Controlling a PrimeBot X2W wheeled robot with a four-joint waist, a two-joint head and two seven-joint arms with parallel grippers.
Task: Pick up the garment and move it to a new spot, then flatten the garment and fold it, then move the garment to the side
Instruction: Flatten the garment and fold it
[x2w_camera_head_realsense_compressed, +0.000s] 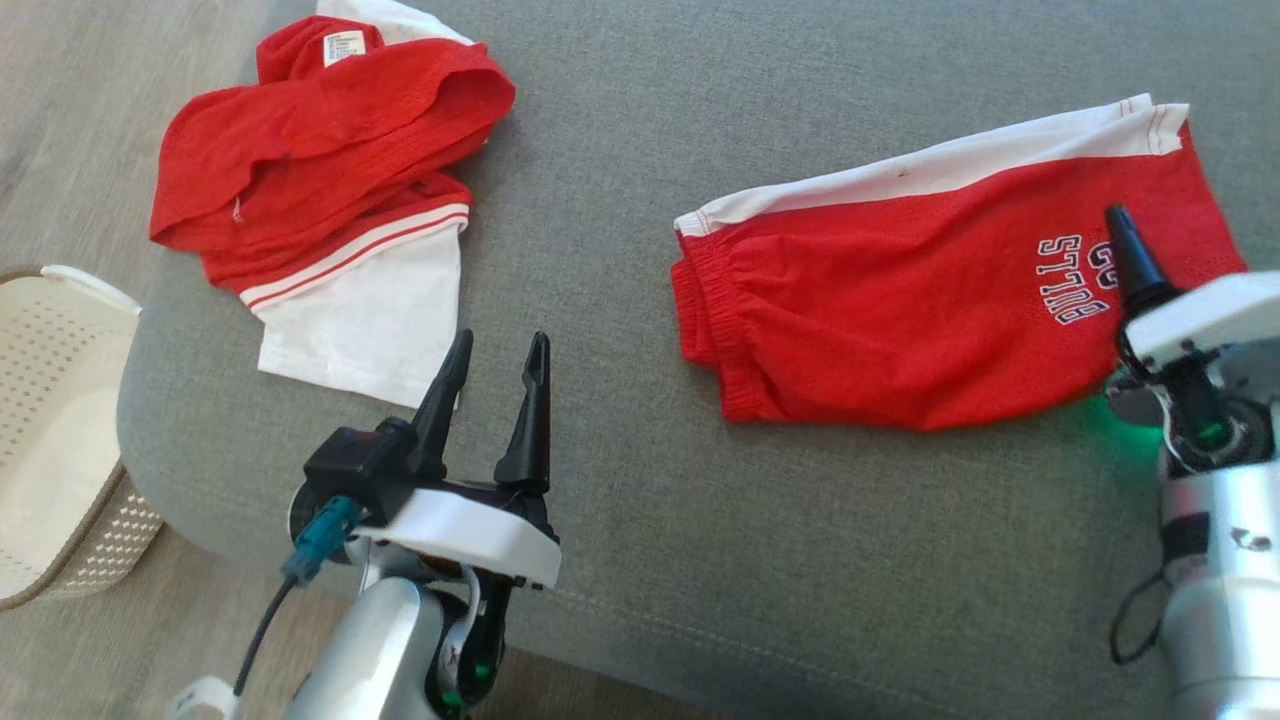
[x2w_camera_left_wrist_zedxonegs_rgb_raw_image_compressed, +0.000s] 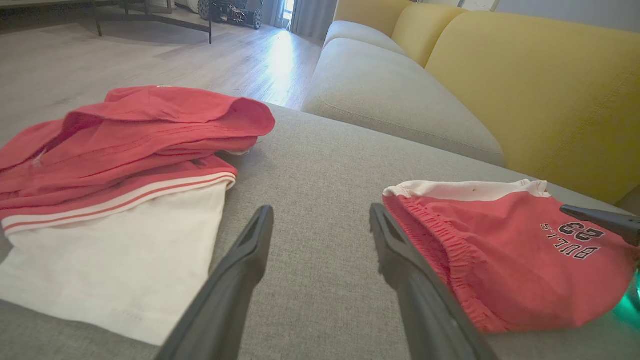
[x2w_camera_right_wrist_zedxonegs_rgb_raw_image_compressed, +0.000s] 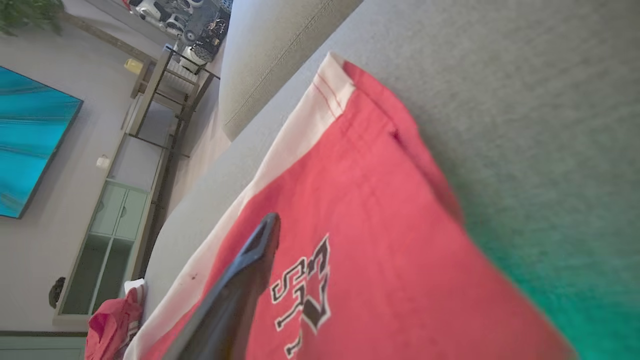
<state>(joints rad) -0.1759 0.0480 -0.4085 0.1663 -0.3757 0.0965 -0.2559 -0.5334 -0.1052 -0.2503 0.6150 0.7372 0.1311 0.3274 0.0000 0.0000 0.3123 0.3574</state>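
The red shorts (x2w_camera_head_realsense_compressed: 900, 320) at the cushion's (x2w_camera_head_realsense_compressed: 620, 480) right edge read "BULLS", with a number, perhaps 23. The white label (x2w_camera_head_realsense_compressed: 342, 46) on the shirt (x2w_camera_head_realsense_compressed: 300, 150) is illegible.

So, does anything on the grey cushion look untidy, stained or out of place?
Yes. The red and white garment lies crumpled at the left edge of the cushion, its red part bunched and its label showing. The red shorts lie fairly flat, but a small dark speck marks their white band.
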